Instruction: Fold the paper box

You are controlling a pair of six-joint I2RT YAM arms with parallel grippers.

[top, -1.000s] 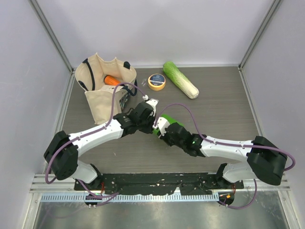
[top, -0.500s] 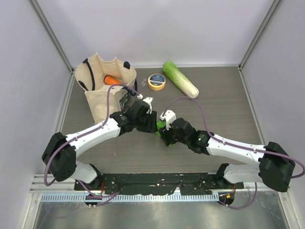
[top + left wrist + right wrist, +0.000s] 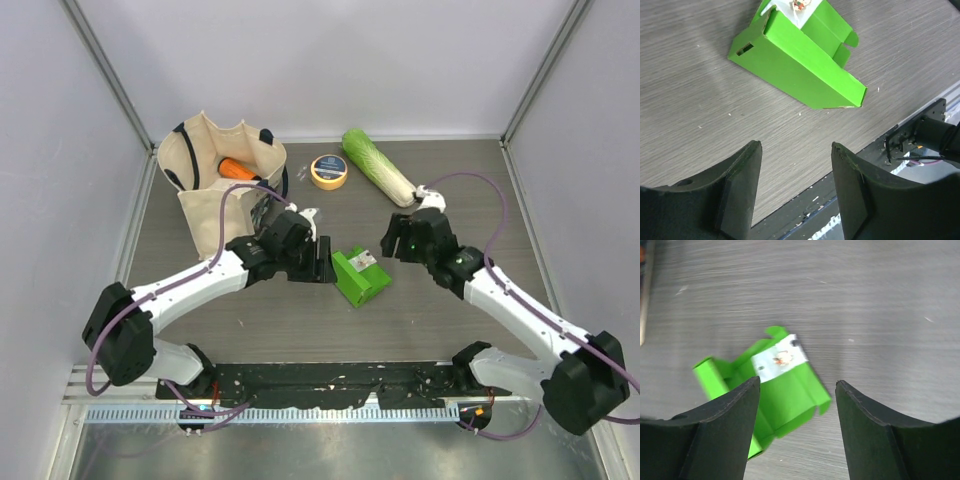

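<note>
Green paper box (image 3: 360,276), partly folded, lies near the centre of the worktop (image 3: 480,200); my left claw (image 3: 326,262) and right claw (image 3: 392,238) flank it, both released, grasping nothing.

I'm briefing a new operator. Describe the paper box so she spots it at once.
On the dark table, look between the left gripper and right gripper. The paper box lies there: bright green folded card with a white sticker, unlike the long pale cabbage at the back.

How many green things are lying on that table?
2: the paper box at the centre, and the cabbage at the back, beside the tape roll. The cloth bag could hide more.
</note>
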